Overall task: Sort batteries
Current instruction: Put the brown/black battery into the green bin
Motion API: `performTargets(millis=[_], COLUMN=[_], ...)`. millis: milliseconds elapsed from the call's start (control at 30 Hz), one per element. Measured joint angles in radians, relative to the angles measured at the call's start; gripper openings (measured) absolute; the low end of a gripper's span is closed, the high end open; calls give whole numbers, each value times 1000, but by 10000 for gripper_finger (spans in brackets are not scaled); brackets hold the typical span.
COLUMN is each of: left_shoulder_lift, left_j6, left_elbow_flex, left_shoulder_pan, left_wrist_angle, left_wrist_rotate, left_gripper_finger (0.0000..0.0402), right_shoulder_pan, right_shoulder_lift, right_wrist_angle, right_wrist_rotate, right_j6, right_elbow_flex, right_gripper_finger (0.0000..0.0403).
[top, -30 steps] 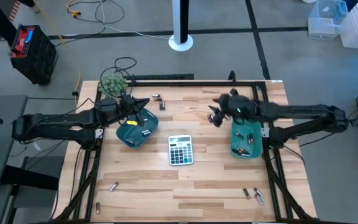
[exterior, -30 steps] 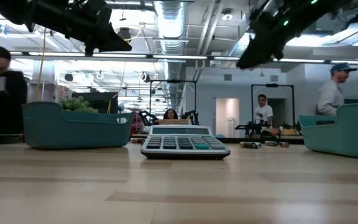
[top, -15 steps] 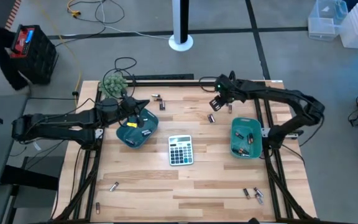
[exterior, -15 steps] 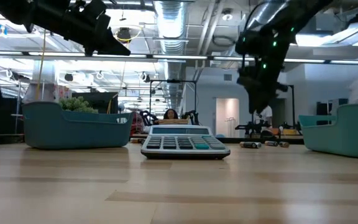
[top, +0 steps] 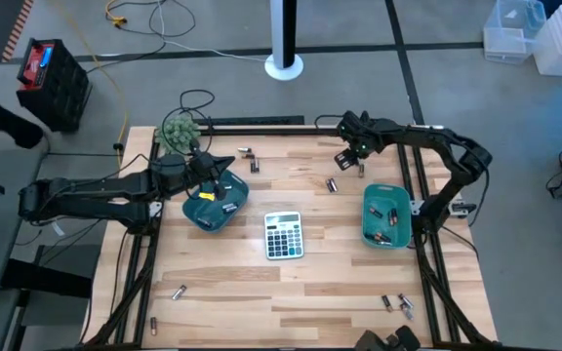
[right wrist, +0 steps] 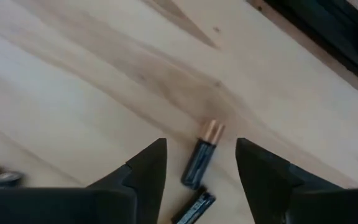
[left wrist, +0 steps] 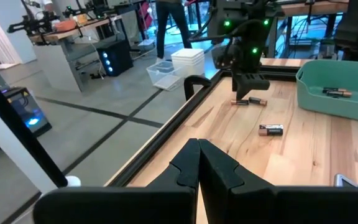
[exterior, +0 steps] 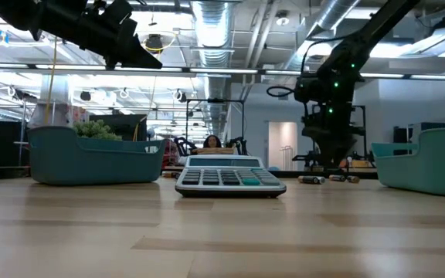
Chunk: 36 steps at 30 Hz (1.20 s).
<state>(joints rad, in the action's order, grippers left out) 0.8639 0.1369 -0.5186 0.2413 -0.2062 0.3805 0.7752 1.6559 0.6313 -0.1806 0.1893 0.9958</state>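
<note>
My right claw [top: 349, 157] has come down and turned beside the right teal tray [top: 370, 230] and now sits upper right of centre in the high view, over the loose batteries near the far edge of the surface [top: 310, 288]. It has also spread wider over the last second. Reads as: drop into the tray done, now lining up the next pick.

Right claw state: open, holding nothing. Right wrist view shows both fingers [right wrist: 146, 167] apart, with a copper-tipped battery [right wrist: 202, 160] lying on the wood between them, not touched yet. A second battery [right wrist: 195, 207] lies just beside it, close enough to get in the way of a clean pinch.

Left claw [left wrist: 197, 163] hasn't moved: closed, empty as far as I can see, hanging over the left teal tray [top: 234, 201], left of centre in the high view.

Task things:
- a few batteries already in the right tray [top: 393, 218]
- two loose cells [top: 331, 184] between the right claw and the calculator [top: 283, 235]
- a few more [top: 253, 161] upper centre
- strays lower left [top: 179, 291] and lower right [top: 396, 304]

Plenty left to sort, I'd say.
</note>
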Motion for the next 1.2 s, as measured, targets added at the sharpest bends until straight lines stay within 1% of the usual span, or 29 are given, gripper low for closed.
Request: performTargets(millis=[133,300,467,700,867,967,1033,1200], left_shoulder_lift=[0,0,0,0,0,0,6,42], left_j6=[-1,-1,1,0,1,1,3,4], left_elbow_flex=[0,0,0,0,0,0,0,-1], left_shoulder_pan=[0,0,0,0,1,1,2,20], left_wrist_angle=[-1,-2,-2,-1,0,0,-3,-10], left_wrist_rotate=[0,0,0,0,0,0,0,0], left_gripper_finger=[0,0,0,0,0,0,0,0], right_shoulder_pan=[29,59,51,32,39,33,21,-7], right_shoulder_lift=[2,2,7,94,136,141,142,145], right_wrist_angle=[3,7,1,-36,-58,-61,-66,-74], right_wrist_rotate=[-1,-2,-4,-4,-5,-5,-7,-9], right_j6=[-2,-7,-14,-14,-1,1,1,0], right_elbow_flex=[0,0,-12,-13,-8,-8,-9,-10], right_gripper_finger=[229,230,229,229,226,213,197,132])
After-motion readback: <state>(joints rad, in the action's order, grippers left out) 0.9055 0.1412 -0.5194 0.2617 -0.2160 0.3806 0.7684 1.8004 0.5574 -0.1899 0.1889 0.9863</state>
